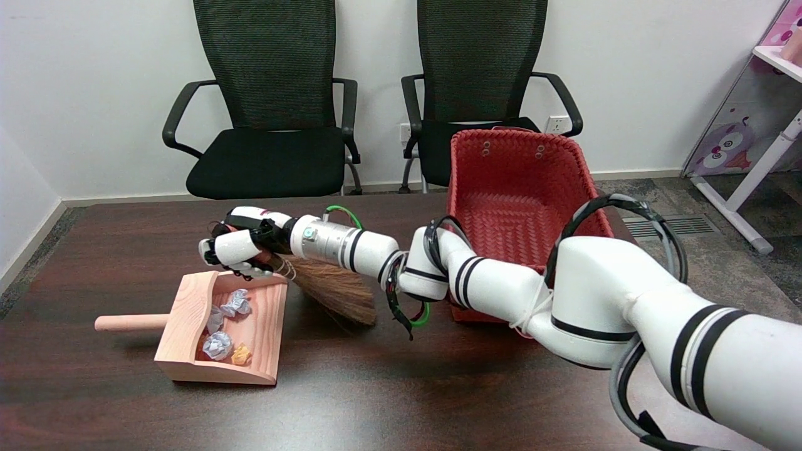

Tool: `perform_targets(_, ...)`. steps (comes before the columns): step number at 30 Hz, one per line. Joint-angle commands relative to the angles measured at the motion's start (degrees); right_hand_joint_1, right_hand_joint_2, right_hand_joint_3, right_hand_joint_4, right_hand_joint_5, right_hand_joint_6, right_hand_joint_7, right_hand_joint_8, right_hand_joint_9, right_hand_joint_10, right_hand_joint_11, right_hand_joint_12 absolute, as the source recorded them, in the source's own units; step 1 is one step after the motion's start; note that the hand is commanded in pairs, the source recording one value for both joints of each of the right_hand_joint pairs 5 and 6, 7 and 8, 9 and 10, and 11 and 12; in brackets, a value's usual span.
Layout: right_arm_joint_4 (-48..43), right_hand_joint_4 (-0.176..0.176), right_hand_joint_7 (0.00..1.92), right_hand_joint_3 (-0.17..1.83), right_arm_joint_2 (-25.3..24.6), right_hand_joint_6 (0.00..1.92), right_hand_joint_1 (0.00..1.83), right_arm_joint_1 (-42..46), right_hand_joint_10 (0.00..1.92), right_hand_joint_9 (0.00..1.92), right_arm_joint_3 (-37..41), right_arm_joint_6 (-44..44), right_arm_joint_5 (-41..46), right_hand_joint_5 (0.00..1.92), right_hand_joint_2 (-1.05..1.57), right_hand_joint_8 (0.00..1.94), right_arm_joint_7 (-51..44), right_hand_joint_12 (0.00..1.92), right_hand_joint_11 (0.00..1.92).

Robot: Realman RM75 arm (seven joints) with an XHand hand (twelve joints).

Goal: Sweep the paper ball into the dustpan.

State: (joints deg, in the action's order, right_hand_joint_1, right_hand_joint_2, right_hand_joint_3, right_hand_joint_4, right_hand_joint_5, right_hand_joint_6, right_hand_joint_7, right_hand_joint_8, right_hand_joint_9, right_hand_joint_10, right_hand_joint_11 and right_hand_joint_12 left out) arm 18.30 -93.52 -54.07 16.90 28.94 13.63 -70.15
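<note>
Fingers (247, 270) of the right hand (241, 245) are curled around the broom's handle and hold it, just above the dustpan's far edge.

Bench (401, 401): dark wood-grain surface carrying every item listed below.

Arm (595, 300): white with black bands, entering from the lower right and extending left across the bench, passing in front of the basket. Black and green cables run along it.

Chairs: two black mesh office chairs stand behind the bench against a white wall, one at left (269, 106) and one at right (482, 69).

Basket (514, 181): red, woven, open at the top, at the far right of the bench. Its near wall is partly hidden by the arm.

Dustpan (207, 369): light wood, lying left of centre, with its round handle pointing left and its open lip facing right.

Broom (338, 291): brown bristles fan out to the right of the hand, tips at or near the bench surface, just beside the dustpan's right side. Contact with the bench cannot be confirmed.

Paper balls: several crumpled balls lie inside the dustpan. One pale ball (236, 303) sits toward the far end, another (218, 345) toward the near end, and a small orange one (241, 356) lies just beside the latter.
</note>
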Motion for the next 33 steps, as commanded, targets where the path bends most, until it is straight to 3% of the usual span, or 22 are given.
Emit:
perform_targets(1,7.9,0.002,1.92,1.63,3.3,1.92,0.87,2.7,1.92,1.92,0.1,1.5,12.7,1.92,1.03,1.92,5.0,1.92,1.92)
perform_targets(14,10.5,0.001,1.92,1.61,3.9,1.92,0.87,5.9,1.92,1.92,1.7,14.9,35.5,1.92,1.05,1.92,6.5,1.92,1.92)
perform_targets(22,14.2,0.001,1.92,1.64,4.7,1.92,0.88,8.5,1.92,1.92,3.9,31.9,47.5,1.92,1.00,1.92,21.8,1.92,1.92)
perform_targets(33,25.1,-0.001,1.92,1.63,9.9,1.92,0.87,10.8,1.92,1.92,6.4,43.1,48.6,1.92,0.98,1.92,20.5,1.92,1.92)
